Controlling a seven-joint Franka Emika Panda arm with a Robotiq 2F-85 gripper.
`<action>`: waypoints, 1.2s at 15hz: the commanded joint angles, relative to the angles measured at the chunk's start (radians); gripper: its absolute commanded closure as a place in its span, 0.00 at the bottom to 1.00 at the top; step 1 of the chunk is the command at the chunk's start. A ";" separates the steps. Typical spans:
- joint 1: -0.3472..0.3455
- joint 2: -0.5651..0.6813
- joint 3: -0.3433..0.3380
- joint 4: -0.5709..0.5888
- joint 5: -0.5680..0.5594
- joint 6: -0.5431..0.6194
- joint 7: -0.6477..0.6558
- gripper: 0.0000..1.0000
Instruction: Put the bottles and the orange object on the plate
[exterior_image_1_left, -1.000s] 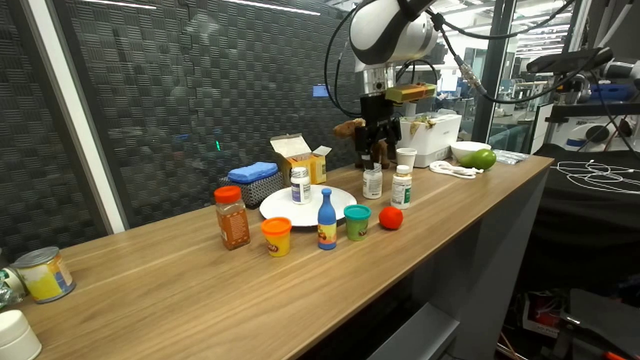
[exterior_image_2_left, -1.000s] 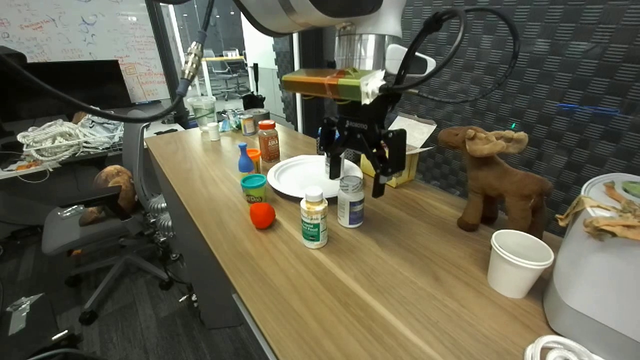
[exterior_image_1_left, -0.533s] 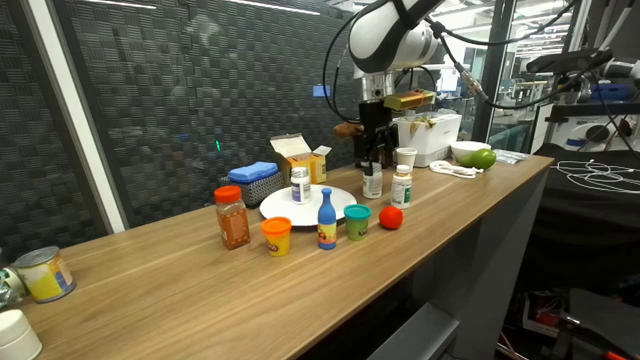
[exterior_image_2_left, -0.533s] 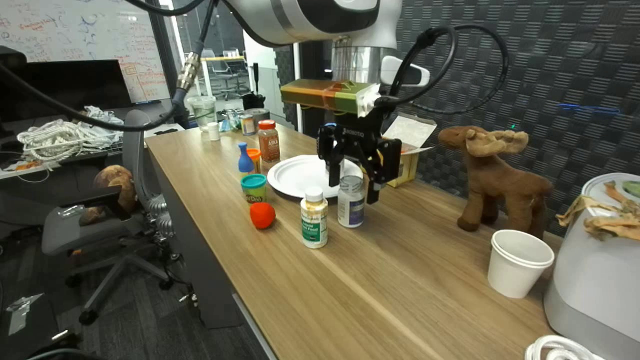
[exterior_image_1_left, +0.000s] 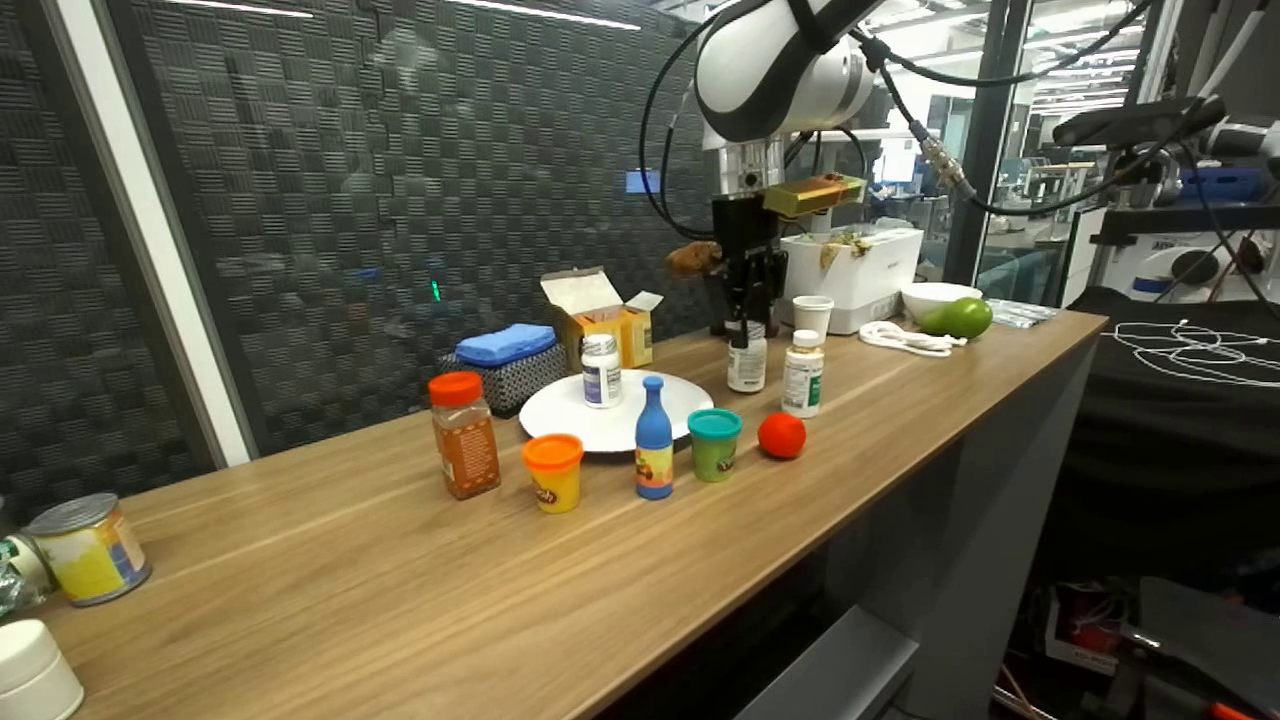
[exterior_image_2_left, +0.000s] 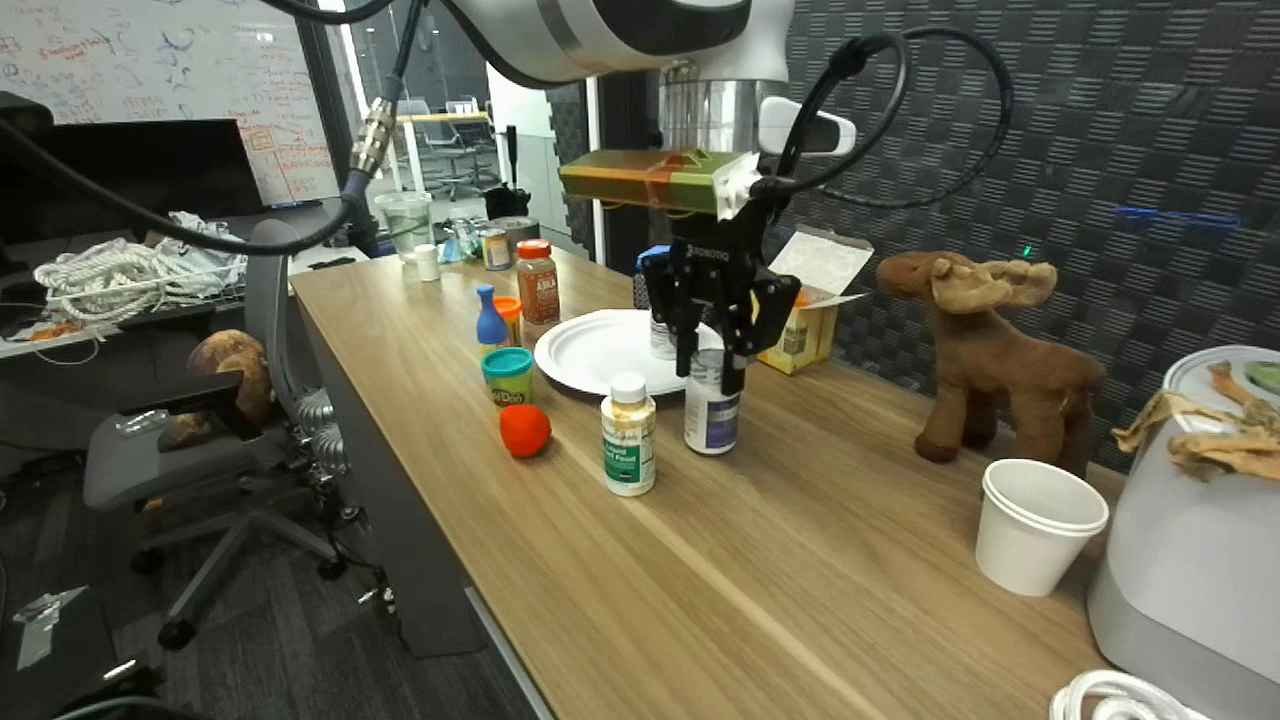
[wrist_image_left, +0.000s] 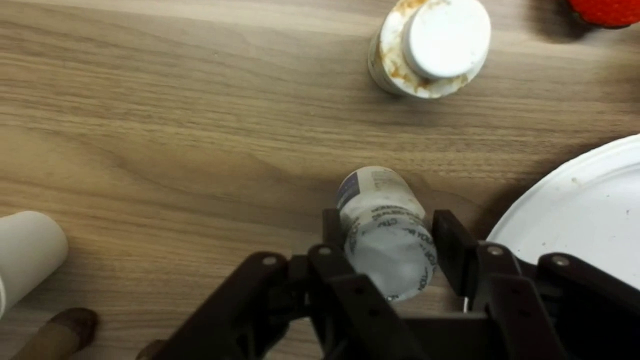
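My gripper (wrist_image_left: 389, 226) has its black fingers on both sides of a white bottle (exterior_image_2_left: 711, 422), at its wrapped cap; the bottle stands on the table. A similar white bottle (exterior_image_1_left: 601, 375) is upright on the white plate (exterior_image_1_left: 560, 418). Beside the gripped one is a white bottle with a green label (exterior_image_2_left: 629, 452). In front of the plate are a blue bottle (exterior_image_1_left: 654, 445), a green tub with a teal lid (exterior_image_1_left: 714, 452) and the orange object, an orange-lidded yellow tub (exterior_image_1_left: 554, 472). A reddish-brown jar with an orange lid (exterior_image_1_left: 465, 440) stands left of them.
A red ball (exterior_image_1_left: 781, 436) lies beside the green tub. Behind the plate are an open yellow box (exterior_image_1_left: 628, 335) and a blue cloth (exterior_image_1_left: 505, 345) on a patterned box. Paper cups (exterior_image_2_left: 1035, 530), a plush moose (exterior_image_2_left: 1010, 360) and a white planter (exterior_image_2_left: 1170, 560) flank the work area.
My gripper first came down over the white bottle, then its fingers drew together onto the cap. The bottle has shifted slightly from where it stood. Everything else stays put.
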 joint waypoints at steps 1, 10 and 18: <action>0.028 -0.040 0.000 0.011 -0.043 -0.007 0.028 0.76; 0.099 0.037 0.061 0.176 -0.052 -0.043 -0.013 0.76; 0.114 0.179 0.068 0.259 -0.067 -0.043 -0.060 0.76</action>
